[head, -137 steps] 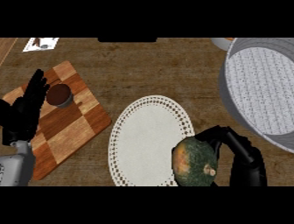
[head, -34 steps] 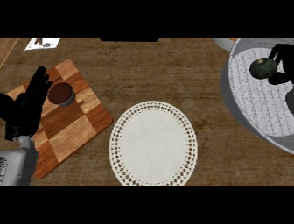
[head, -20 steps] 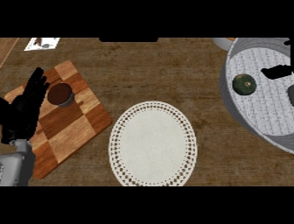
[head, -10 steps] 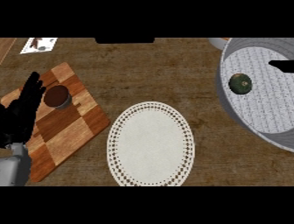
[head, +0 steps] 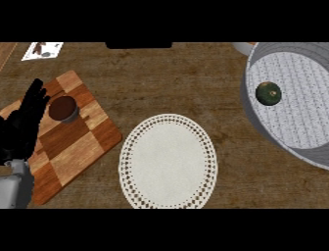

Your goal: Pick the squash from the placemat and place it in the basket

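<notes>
Currently the dark green round squash (head: 269, 92) lies inside the grey woven basket (head: 325, 158), whose right side is cut off; the white lace-edged placemat (head: 167, 161) lies bare. The black left hand (head: 19, 125) rests with fingers straight and apart; the right hand is out of frame.

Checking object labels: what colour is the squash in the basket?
Dark green with a small tan spot; the squash shows in the head view, inside the grey basket.

The robot's black left hand (head: 17, 125) shows at the head view's left edge, fingers straight and pointing up, thumb spread to the left, resting open. Its grey forearm enters from the lower left corner.
</notes>
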